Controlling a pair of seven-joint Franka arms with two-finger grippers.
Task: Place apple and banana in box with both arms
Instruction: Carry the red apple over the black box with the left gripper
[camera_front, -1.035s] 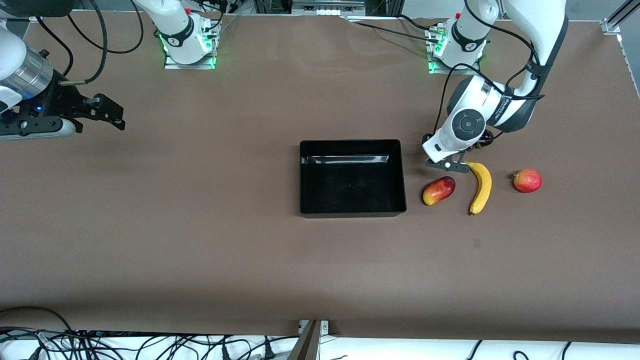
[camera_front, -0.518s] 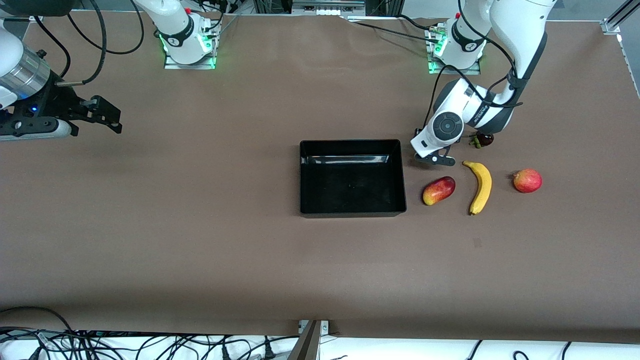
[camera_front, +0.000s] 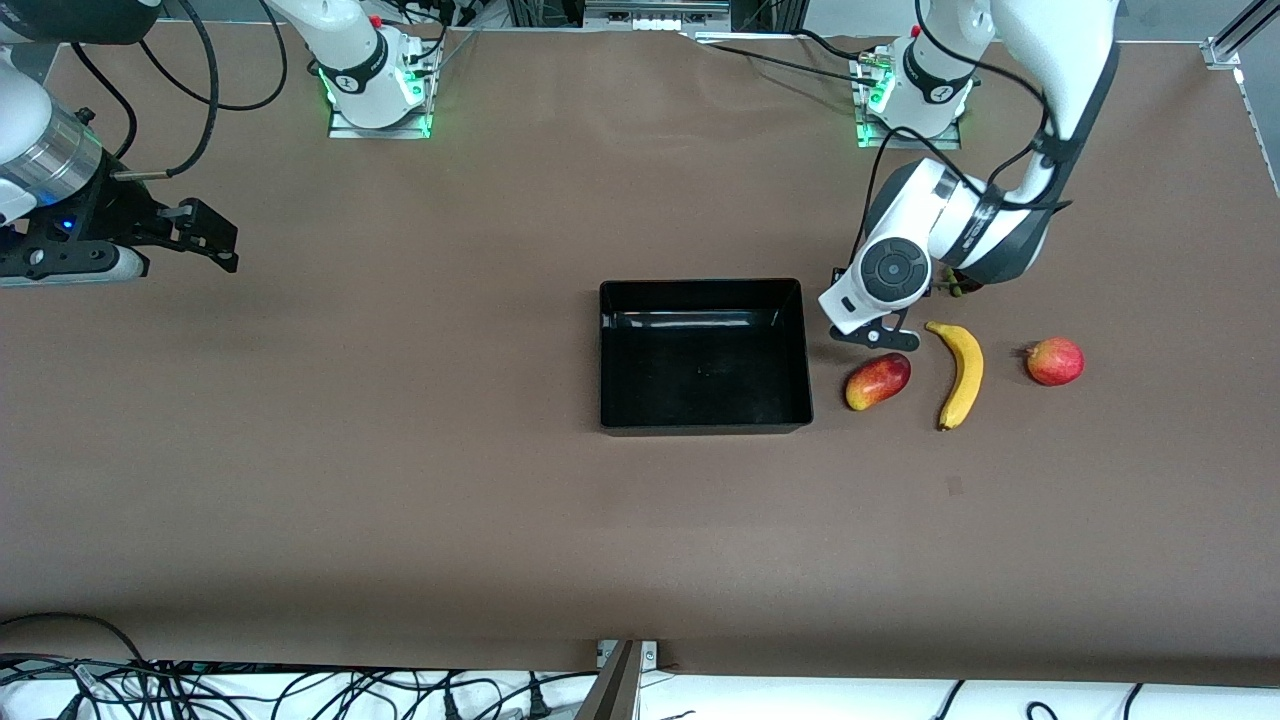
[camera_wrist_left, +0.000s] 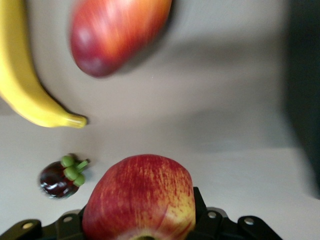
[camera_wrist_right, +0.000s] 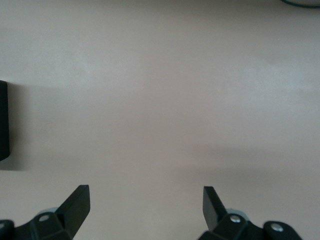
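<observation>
My left gripper (camera_front: 880, 336) is shut on the apple (camera_wrist_left: 140, 195), red with pale yellow streaks, which fills the space between its fingers in the left wrist view. In the front view the wrist hides the apple. The gripper hangs over the table between the black box (camera_front: 700, 286) and the banana (camera_front: 962, 373), just above the oblong red-yellow fruit. The banana (camera_wrist_left: 25, 75) lies on the table, untouched. The box is empty; its dark wall (camera_wrist_left: 305, 75) shows in the left wrist view. My right gripper (camera_front: 205, 235) is open and empty over bare table at the right arm's end (camera_wrist_right: 146, 200).
An oblong red-yellow mango-like fruit (camera_front: 877, 381) lies between box and banana. An evenly red round fruit (camera_front: 1055, 361) lies toward the left arm's end. A small dark fruit with a green cap (camera_wrist_left: 60, 176) sits near the banana's tip, mostly hidden under the left arm in the front view.
My left gripper, shut on the apple, has risen a little and now sits just above the mango-like fruit. The right gripper has drifted slightly.
</observation>
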